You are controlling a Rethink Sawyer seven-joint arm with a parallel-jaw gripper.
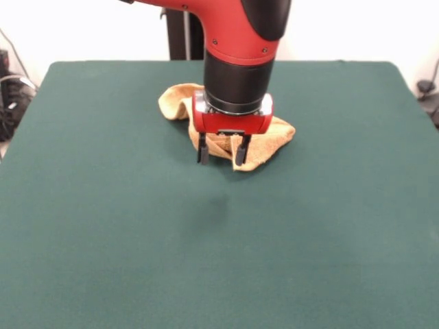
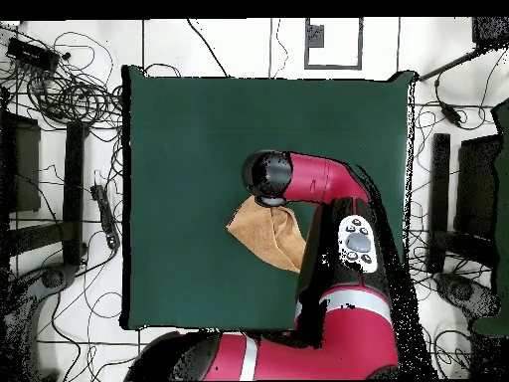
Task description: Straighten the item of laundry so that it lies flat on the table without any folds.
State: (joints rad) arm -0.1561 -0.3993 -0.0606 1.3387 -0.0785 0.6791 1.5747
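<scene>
Green table point(image 1: 103, 226); orange towel point(image 1: 274, 137) crumpled, folded; tool point(image 1: 222, 152) parted, holding nothing.

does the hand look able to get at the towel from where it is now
Probably yes. The hand hangs open right over the near edge of the rumpled towel, and nothing else lies on the table to block it.

Table point(image 1: 103, 240) open all round — only the bunched towel point(image 1: 274, 137) obstructs.

one towel point(image 1: 271, 140), one table point(image 1: 103, 205), one claw point(image 1: 222, 152)
</scene>
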